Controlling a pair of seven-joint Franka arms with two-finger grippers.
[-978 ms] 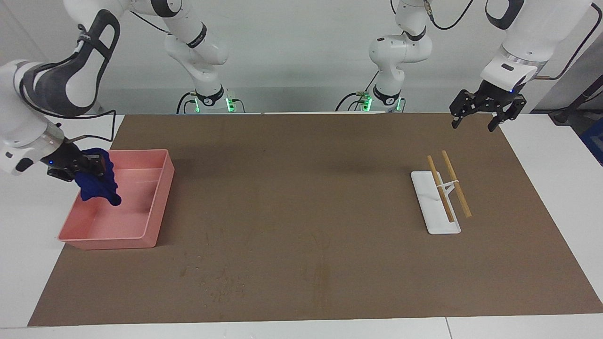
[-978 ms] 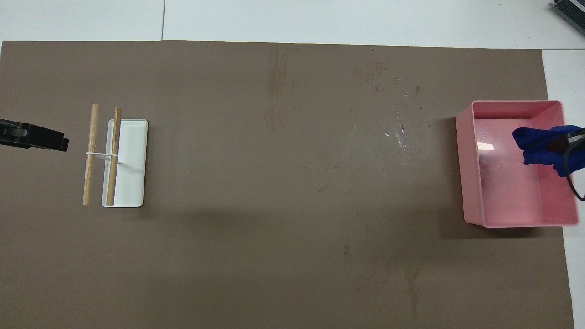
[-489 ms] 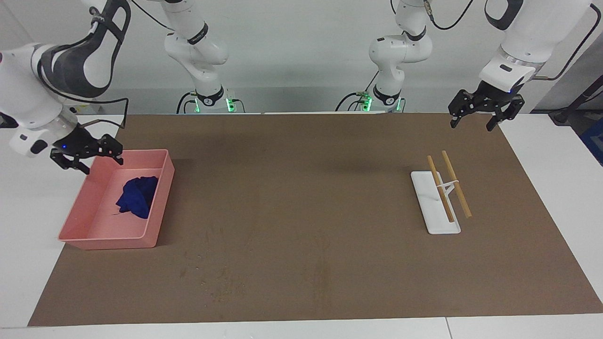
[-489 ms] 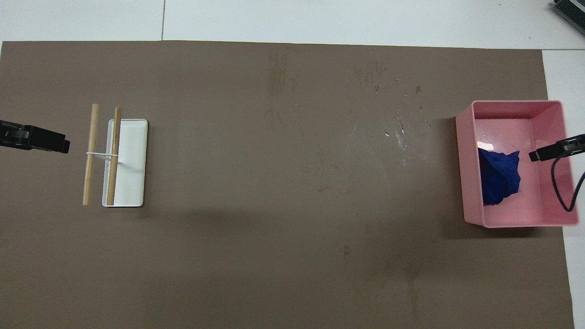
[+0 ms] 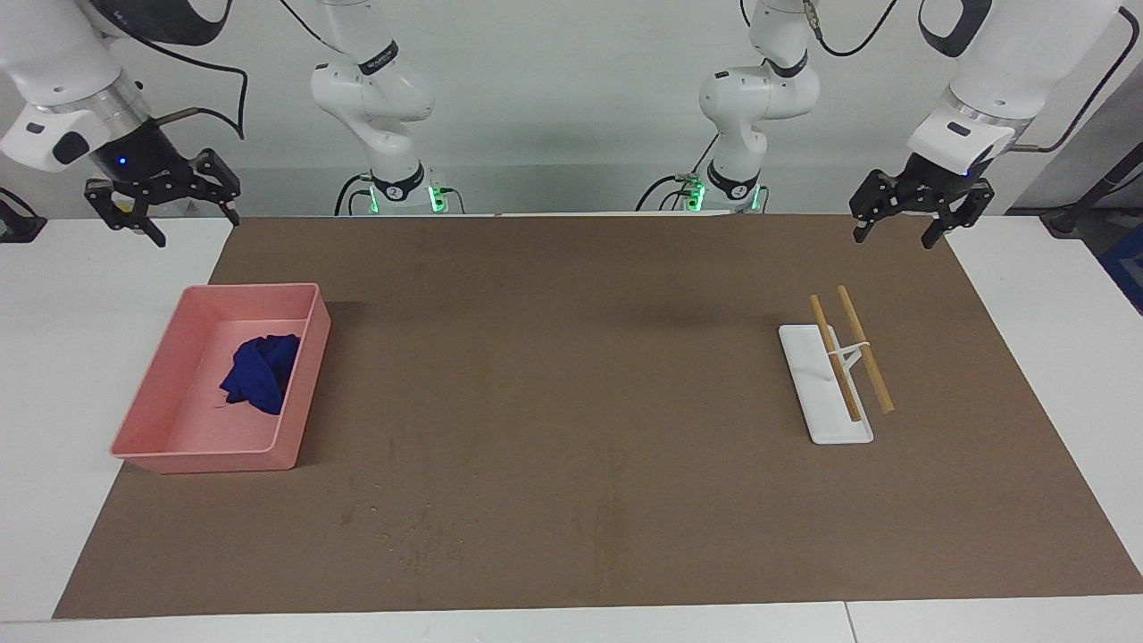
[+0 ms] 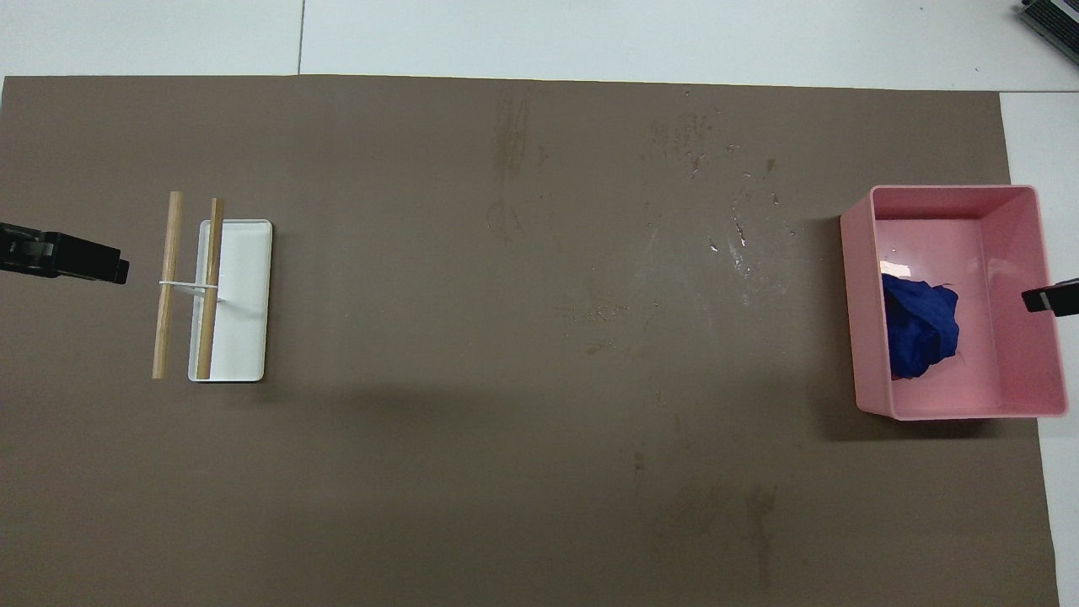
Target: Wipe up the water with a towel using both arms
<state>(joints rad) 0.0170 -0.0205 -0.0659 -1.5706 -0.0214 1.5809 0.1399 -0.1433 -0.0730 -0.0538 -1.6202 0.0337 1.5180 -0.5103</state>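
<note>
Towel (image 5: 259,372) lies crumpled in the pink tray (image 5: 183,444) at the right arm's end of the mat (image 5: 571,393). Right gripper (image 5: 162,198) hangs above the table near the tray, jaws wide, empty. Left gripper (image 5: 920,204) hangs over the mat's corner near the chopstick rest (image 5: 817,393), also wide and empty. Water (image 6: 733,240) specks sit beside the tray.

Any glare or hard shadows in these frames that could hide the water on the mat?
Overhead view: droplets glint white beside the pink tray; a bright patch of glare sits on the tray floor next to the blue towel; soft shadow band across the brown mat. Facing view: light is even, the damp specks barely show.
</note>
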